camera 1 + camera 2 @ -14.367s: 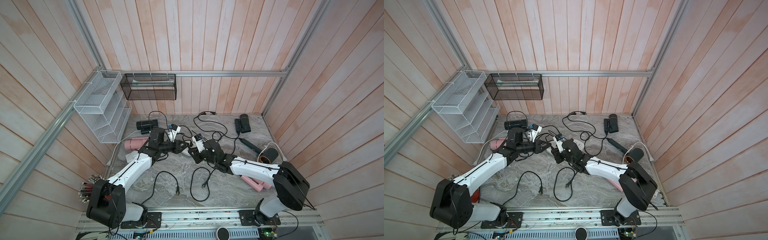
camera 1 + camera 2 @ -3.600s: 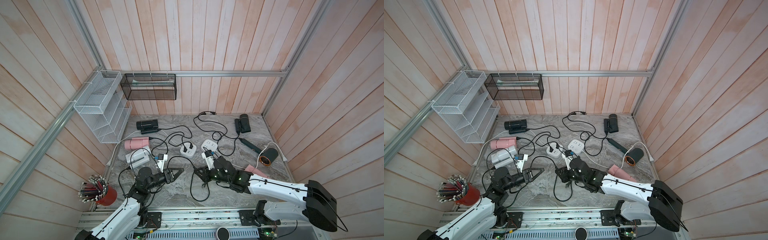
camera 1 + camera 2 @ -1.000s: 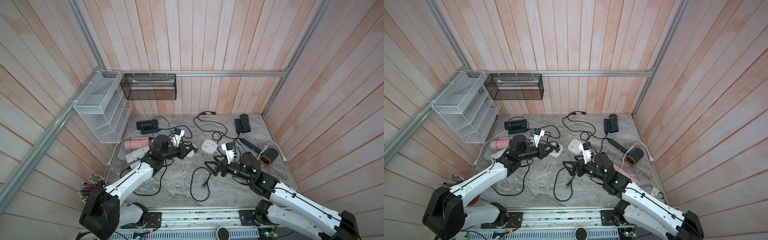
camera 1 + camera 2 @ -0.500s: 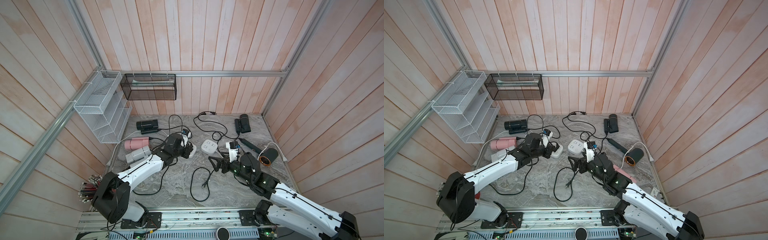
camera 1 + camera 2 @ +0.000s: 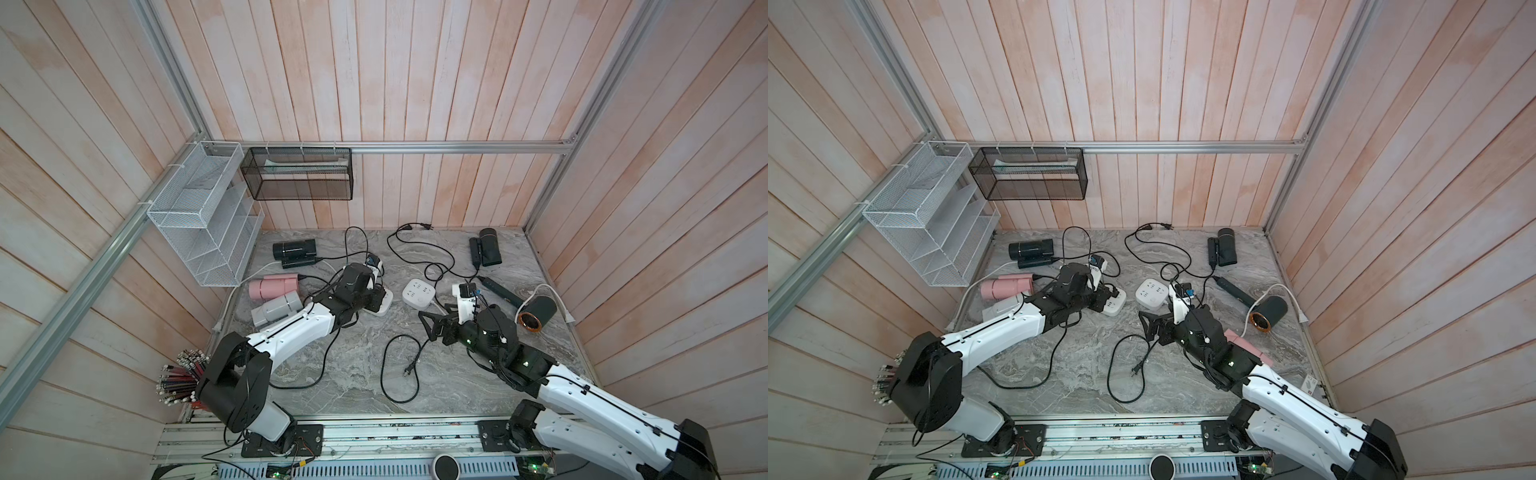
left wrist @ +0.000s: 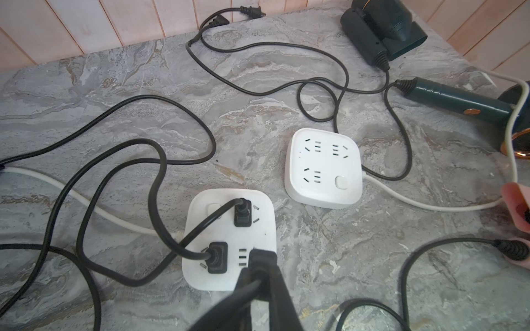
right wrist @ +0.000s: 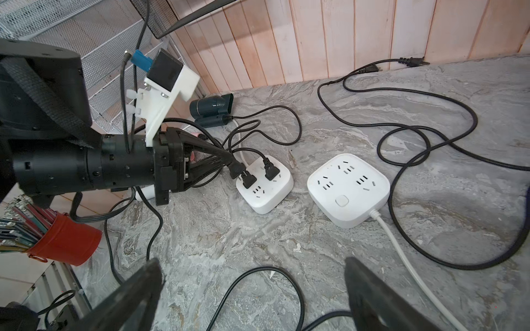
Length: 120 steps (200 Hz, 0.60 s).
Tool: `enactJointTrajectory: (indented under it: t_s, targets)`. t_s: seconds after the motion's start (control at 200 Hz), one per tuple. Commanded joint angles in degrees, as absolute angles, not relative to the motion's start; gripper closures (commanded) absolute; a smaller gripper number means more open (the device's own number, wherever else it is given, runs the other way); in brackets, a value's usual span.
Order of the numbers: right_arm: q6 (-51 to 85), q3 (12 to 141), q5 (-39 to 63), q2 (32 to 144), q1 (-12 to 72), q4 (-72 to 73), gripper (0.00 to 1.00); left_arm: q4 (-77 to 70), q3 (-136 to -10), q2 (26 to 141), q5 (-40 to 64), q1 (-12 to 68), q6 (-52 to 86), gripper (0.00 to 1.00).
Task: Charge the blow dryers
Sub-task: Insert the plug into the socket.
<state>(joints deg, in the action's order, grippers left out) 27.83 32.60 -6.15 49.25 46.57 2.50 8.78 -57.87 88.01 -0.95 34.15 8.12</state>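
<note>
While six black, pink, grey barrel blow dryers (image 5: 293, 250) hug bench (image 5: 353, 374) edges, clear of both grippers, two white square strips (image 5: 419, 293), left gripper (image 6: 259, 256) closed, right gripper (image 7: 253, 265) wide, empty.

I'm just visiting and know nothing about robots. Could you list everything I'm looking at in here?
blow dryers: six; three black, at back left, back right and right edge; two pink, at left side and beneath the right arm; one light grey, left side.
power strips: two, white, mid-table; one holds two plugs, the other has none.
cords: several, black, trailing over the table.
wire rack: one, white, left wall.
mesh basket: one, black, back wall.
cup of pencils: one, red, front left.
table: one, grey marble.
arms: two, white and black, front.
left gripper: black, shut on a third plug at the strip.
right gripper: black, open, above the table.
</note>
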Motion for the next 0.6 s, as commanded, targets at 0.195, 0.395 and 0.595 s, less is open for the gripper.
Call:
enactJointTrajectory:
  t_s: [0.195,0.395,0.595]
  targets:
    - [28.0,31.9,-7.5,50.3,46.4,2.1,0.0,9.6,-59.7,90.5,-3.3,34.4,7.5,0.92]
    - [28.1,31.8,-6.8,50.9,46.4,2.7,0.01,9.8,-60.2,91.4,-2.9,34.4,8.1,0.92]
    - [28.8,32.2,-6.3,52.3,46.4,3.5,0.01,8.8,-59.8,92.2,-2.9,34.5,8.1,0.92]
